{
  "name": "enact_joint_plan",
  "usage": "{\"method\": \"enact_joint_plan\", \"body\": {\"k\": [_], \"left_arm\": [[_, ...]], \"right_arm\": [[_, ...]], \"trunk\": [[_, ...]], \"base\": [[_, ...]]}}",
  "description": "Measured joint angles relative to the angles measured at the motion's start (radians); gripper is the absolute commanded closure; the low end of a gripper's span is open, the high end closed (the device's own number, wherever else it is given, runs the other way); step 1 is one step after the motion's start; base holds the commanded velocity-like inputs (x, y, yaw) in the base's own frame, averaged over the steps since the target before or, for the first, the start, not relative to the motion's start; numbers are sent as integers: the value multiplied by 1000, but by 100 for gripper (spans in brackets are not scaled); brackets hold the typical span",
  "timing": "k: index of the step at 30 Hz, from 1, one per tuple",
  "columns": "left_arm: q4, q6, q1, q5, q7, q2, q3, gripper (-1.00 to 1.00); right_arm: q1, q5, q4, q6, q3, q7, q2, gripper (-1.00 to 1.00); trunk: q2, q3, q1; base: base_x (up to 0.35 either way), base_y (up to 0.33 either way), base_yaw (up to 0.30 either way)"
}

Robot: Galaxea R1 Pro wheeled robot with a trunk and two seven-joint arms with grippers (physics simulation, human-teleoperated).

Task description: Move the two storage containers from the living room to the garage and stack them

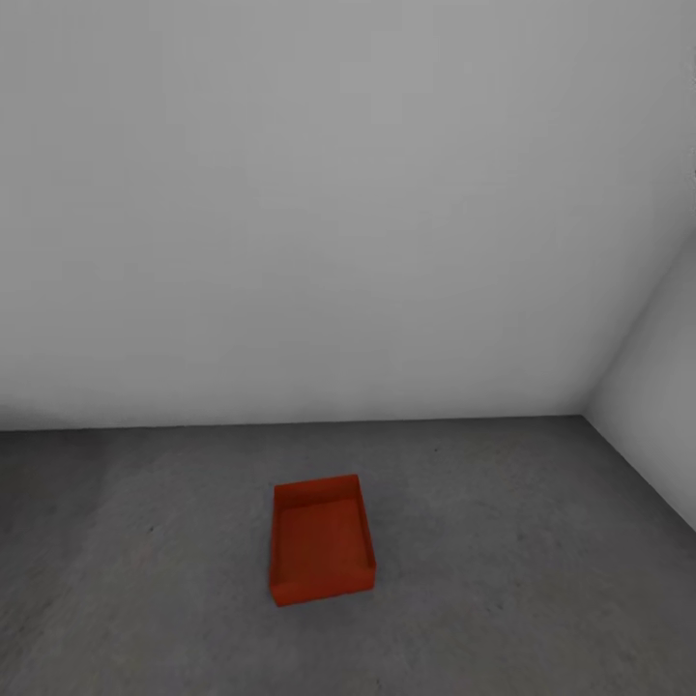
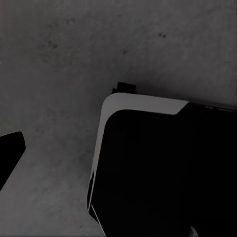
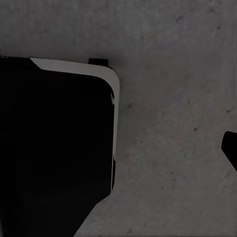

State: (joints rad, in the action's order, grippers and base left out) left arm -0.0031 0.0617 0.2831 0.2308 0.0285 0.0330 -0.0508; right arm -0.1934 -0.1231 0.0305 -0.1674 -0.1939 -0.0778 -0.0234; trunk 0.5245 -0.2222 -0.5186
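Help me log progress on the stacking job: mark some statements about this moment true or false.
1. One orange-red storage container sits on the grey concrete floor. True.
2. A second container is stacked on it. False: it is open-topped, with nothing inside or on top.
3. The container stands close to a light-grey wall. True.
4. The container lies tipped on its side. False: it rests flat on its bottom, opening upward.
5. The floor is pale wood planks. False: it is dark, mottled concrete.
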Motion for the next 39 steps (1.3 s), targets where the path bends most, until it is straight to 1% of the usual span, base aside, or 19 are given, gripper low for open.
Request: {"method": "enact_joint_plan", "body": {"k": [3,4,6,8,10,15,39], "left_arm": [[0,4,0,18,2,1,1,-100],[0,6,0,36,3,2,0,-100],[-1,8,0,106,3,2,-1,-100],[-1,9,0,136,3,3,-1,-100],[-1,9,0,148,2,3,-2,-100],[2,8,0,155,2,0,-4,-100],[3,8,0,157,3,-1,-4,-100]], "right_arm": [[0,0,0,1,0,0,0,-100],[0,0,0,2,0,0,0,-100],[0,0,0,4,0,0,0,-100],[0,0,0,5,0,0,0,-100],[0,0,0,5,0,0,-1,-100],[0,0,0,5,0,0,-1,-100],[0,0,0,3,0,0,-1,-100]], "trunk": [[0,4,0],[0,6,0],[0,9,0],[0,12,0],[0,15,0],[0,23,0],[0,61,0]], "base": [[0,0,0],[0,0,0],[0,0,0],[0,0,0],[0,0,0],[0,0,0],[0,0,0]]}}
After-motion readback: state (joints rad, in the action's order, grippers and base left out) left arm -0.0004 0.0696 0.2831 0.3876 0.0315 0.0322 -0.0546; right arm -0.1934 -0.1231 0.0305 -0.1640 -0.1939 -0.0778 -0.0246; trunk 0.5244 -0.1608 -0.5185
